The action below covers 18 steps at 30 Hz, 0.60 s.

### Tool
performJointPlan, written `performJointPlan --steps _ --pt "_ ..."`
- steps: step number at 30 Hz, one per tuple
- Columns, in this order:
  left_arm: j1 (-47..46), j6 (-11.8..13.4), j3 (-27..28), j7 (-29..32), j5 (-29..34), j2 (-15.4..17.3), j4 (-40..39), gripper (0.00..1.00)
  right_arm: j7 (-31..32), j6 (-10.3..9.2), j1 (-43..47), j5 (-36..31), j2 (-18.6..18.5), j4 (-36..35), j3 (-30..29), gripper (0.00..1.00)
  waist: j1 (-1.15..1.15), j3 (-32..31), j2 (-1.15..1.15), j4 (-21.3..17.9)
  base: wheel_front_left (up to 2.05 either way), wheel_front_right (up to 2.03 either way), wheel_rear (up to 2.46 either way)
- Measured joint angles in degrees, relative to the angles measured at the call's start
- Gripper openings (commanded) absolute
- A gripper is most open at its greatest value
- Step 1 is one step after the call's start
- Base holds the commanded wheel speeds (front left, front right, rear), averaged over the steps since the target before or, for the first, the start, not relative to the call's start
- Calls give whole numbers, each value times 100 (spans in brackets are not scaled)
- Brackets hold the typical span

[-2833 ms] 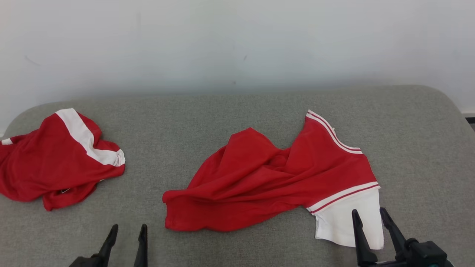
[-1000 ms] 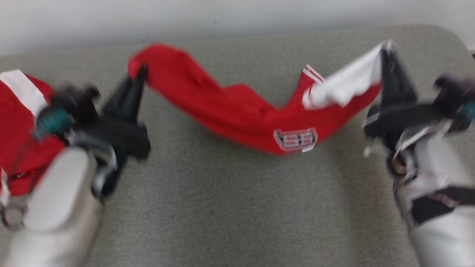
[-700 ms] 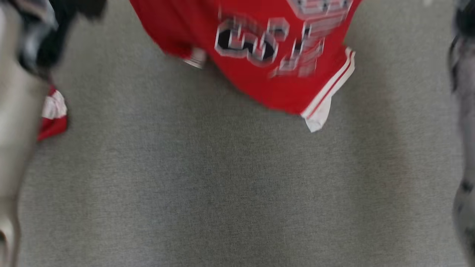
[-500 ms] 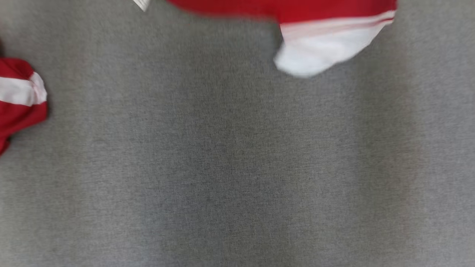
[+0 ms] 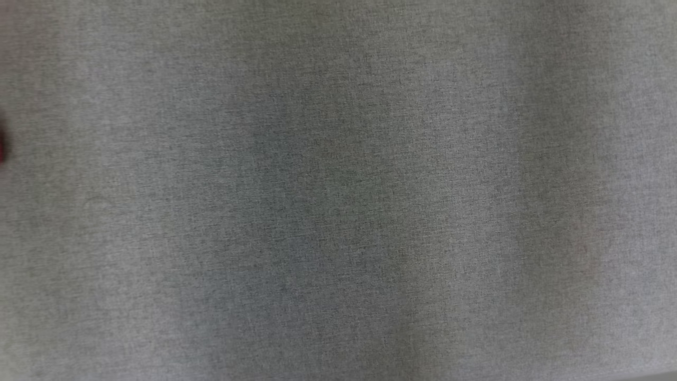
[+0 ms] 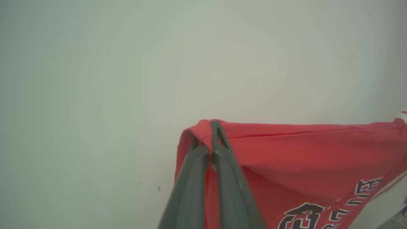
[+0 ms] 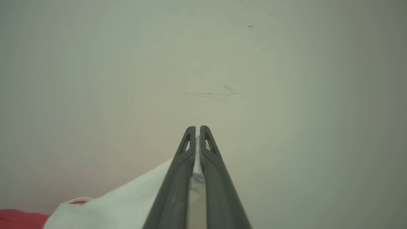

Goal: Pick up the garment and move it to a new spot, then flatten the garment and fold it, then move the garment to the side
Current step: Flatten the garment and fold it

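The garment (image 6: pixel 302 159) is a red jersey with black-and-white lettering, hanging in the air before a pale wall in the left wrist view. My left gripper (image 6: pixel 211 125) is shut on its red top corner, the cloth folded over the fingertips. In the right wrist view my right gripper (image 7: pixel 197 128) is shut on the jersey's white panel (image 7: pixel 127 203), which trails off to the lower left, a bit of red at the bottom edge. The head view looks down at bare grey upholstery (image 5: pixel 338 190).
A sliver of red cloth (image 5: pixel 2 145) touches the left edge of the head view. A pale wall (image 7: pixel 206 63) with faint scuff marks stands close in front of both grippers.
Both grippers took hold of the jersey's ends and raised it off the grey surface, out of the head view's top. The head camera has tilted down meanwhile.
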Motion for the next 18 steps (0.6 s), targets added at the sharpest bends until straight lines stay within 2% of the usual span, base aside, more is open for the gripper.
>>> performJointPlan --steps 8,18 --pt "-159 0 -422 -66 -200 63 379 0 -324 0 -212 -66 119 658 22 0 -1 173 -1 -97 0 0 0" --pt "-333 0 -892 -211 -509 102 537 0 -577 0 -386 -30 142 1132 179 0 -1 301 -1 -165 0 0 0"
